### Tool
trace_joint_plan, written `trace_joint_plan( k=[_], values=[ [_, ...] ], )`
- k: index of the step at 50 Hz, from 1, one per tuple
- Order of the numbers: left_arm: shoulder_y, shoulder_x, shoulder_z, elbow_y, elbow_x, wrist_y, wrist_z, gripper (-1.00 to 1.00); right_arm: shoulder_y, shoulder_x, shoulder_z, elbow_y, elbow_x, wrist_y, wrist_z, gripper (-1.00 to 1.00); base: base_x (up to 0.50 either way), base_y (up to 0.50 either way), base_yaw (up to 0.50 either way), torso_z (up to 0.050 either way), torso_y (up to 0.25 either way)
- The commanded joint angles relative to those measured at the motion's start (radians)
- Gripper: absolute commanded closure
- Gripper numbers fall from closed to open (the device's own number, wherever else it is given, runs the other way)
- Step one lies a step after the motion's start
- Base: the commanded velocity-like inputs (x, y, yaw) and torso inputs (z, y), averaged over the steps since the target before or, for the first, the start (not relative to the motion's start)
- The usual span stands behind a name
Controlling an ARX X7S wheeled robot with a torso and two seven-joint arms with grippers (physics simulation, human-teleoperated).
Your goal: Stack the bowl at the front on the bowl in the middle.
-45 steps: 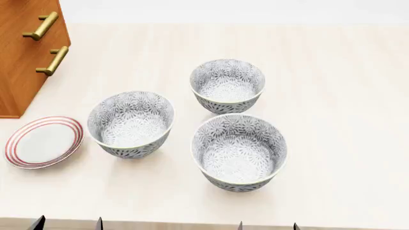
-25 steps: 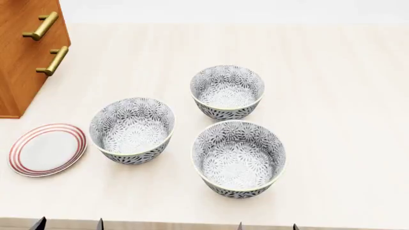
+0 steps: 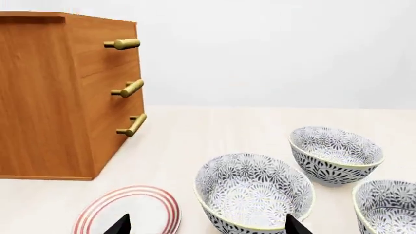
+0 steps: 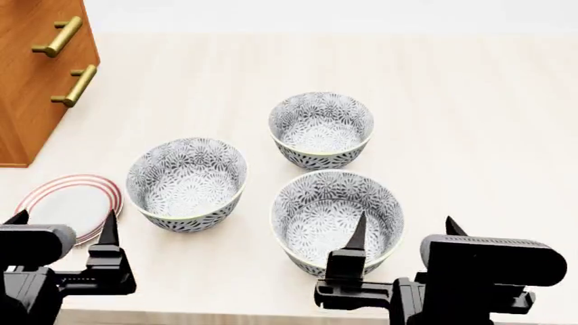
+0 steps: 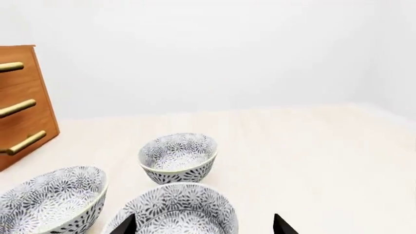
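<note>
Three identical grey floral bowls stand on the pale table. The bowl at the front (image 4: 338, 223) is nearest me, right of centre. The bowl in the middle (image 4: 186, 184) stands to its left and a little further back. My right gripper (image 4: 405, 223) is open and empty, low at the near side of the front bowl, with one finger over its rim. My left gripper (image 4: 63, 220) is open over the plate's near part, left of the middle bowl. The right wrist view has the front bowl (image 5: 175, 209) between the open fingers. In the left wrist view the middle bowl (image 3: 254, 192) is ahead.
A third floral bowl (image 4: 321, 130) stands furthest back. A flat red-ringed plate (image 4: 68, 203) lies at the left, partly under my left gripper. A wooden drawer cabinet (image 4: 36, 74) with brass handles fills the far left corner. The table's near edge runs just below the grippers.
Both grippers have risen into the head view from the bottom edge, where only their fingertips showed before. The bowls and plate have not moved since half a second ago.
</note>
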Motion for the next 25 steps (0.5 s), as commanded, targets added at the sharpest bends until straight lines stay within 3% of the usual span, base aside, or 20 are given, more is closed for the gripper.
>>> trace_joint_plan(
  k=[1,11,25],
  values=[
    [-0.177,-0.021,-0.037,0.124,-0.055,-0.237,-0.038,-1.0,0.196,0.026,0.059,-0.144,0.093,0.329,0.041,-1.0,0.0,0.0,0.0,0.0,0.0],
    [-0.16,-0.028,-0.023,0.094,-0.049,-0.187,-0.031,-1.0,0.175,0.041,-0.011,-0.101,0.025,0.256,0.09,-1.0,0.0,0.02,0.0,0.0,0.0],
    [-0.145,-0.037,0.0,0.077,-0.028,-0.139,-0.045,-1.0,0.168,0.058,-0.044,-0.09,0.02,0.241,0.093,-1.0,0.0,0.5,0.0,0.0,0.0]
  ],
)
